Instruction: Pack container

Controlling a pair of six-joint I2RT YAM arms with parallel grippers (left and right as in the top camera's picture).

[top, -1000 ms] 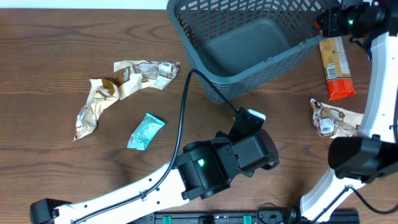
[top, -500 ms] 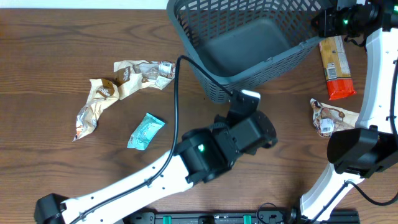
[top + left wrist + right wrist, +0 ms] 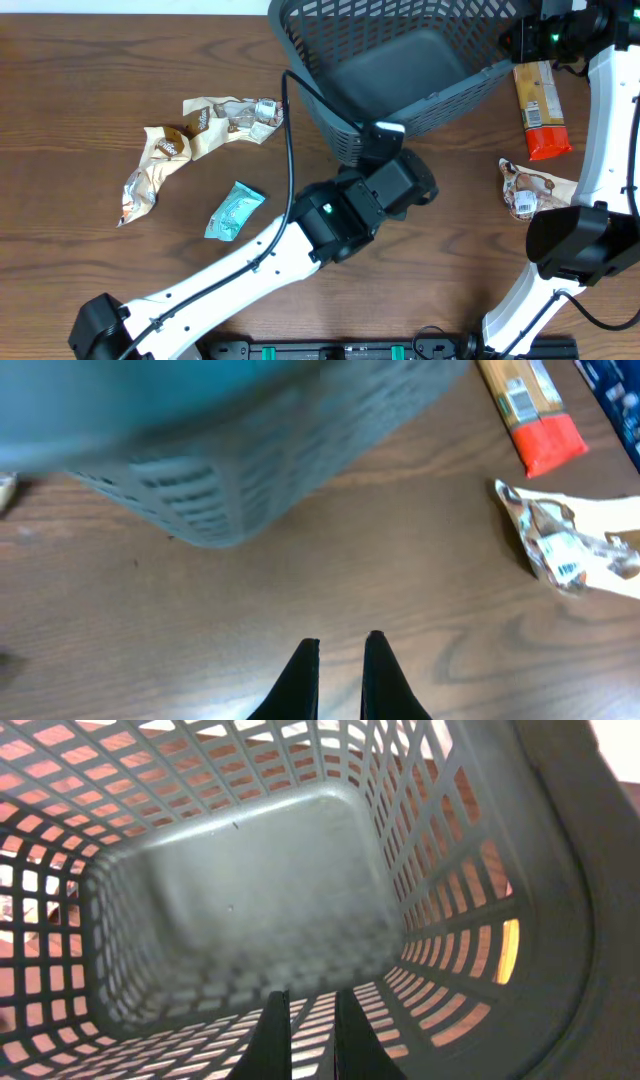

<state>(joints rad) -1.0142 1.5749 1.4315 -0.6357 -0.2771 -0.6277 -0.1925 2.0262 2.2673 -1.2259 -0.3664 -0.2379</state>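
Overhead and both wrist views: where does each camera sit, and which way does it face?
Overhead: above the table, facing straight down; container, left arm, right arm show.
Left wrist: on the left arm, facing down beside the container's corner; left tool at bottom.
Right wrist: at the container's rim, facing inside; right tool at bottom.
Shared: overhead and left wrist both show the orange-tipped packet.

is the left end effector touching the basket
Apart. The left wrist view shows a strip of bare table between the left end effector fingertips and the basket corner.
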